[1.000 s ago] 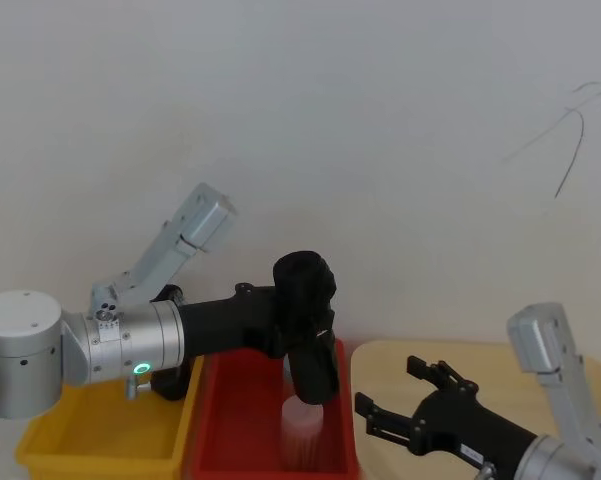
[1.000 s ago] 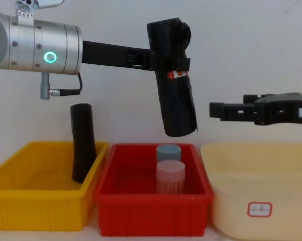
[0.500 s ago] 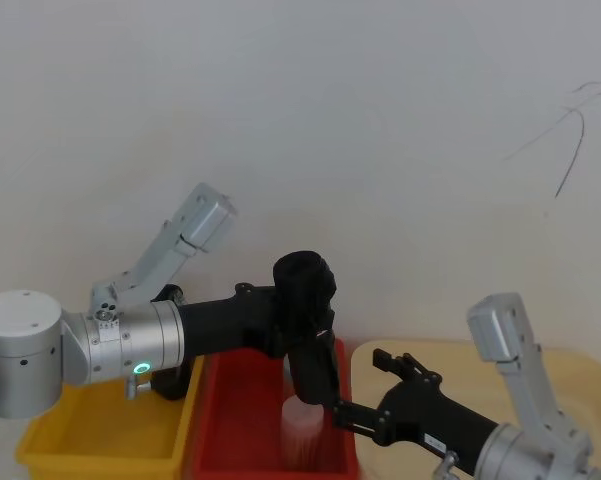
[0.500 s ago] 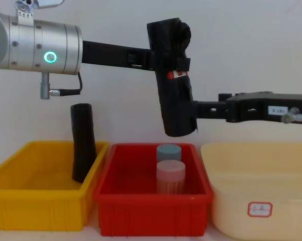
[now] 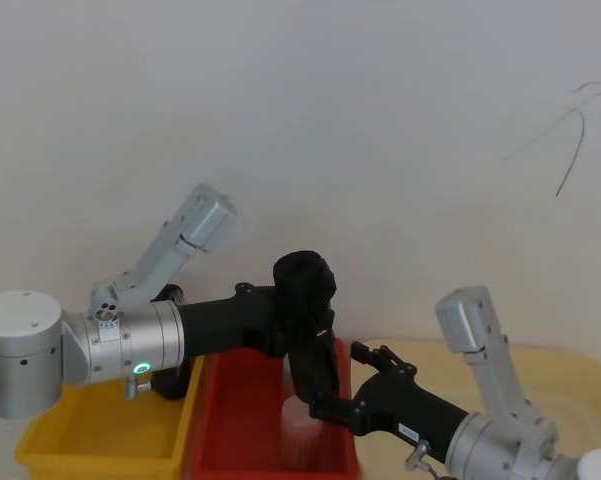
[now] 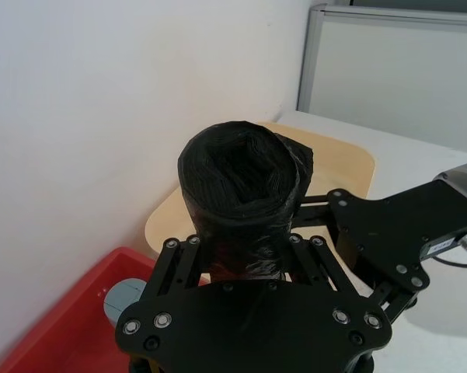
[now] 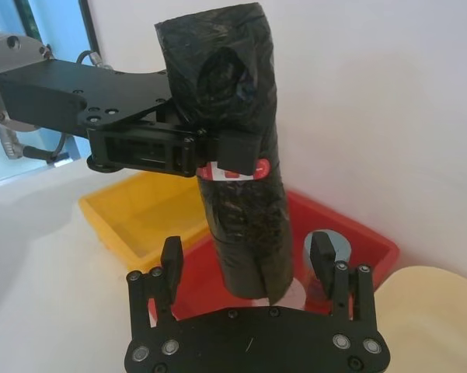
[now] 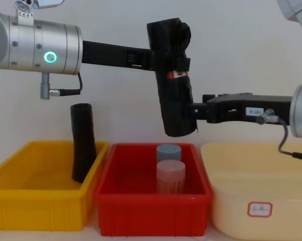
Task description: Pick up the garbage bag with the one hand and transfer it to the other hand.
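**Item:** garbage bag (image 8: 174,103). A thick black roll with a red-and-white label band (image 8: 177,74) round its upper half.

**Location:** in the air above the red bin (image 8: 151,203). It hangs near upright with a slight tilt. Its lower end is clear of the two lidded jars (image 8: 170,173) standing in that bin.

**Held by:** left hand (image 8: 169,64), on the arm with the green-lit ring. The fingers are clamped across the roll just above the label.

**Receiving:** right hand (image 7: 246,259), reaching in from the right at the level of the roll's lower part. The fingers are spread wide, one on either side of the roll, with a gap showing on each side. No contact yet.

**Handling (judged):**
- Probably light for its bulk.
- The wound film is firm at the core but should give a little under a squeeze.
- The surface is slick plastic, so a shallow pinch may slide.
- Not fragile.

**Where to grip (judged):** the solid body below the label, apart from the left fingers. Avoid the loose crumpled edge at the very bottom.

**Nearby:**
- A plain black roll (image 8: 83,143) leaning in the yellow bin (image 8: 40,203).
- A cream tub (image 8: 261,186) to the right.
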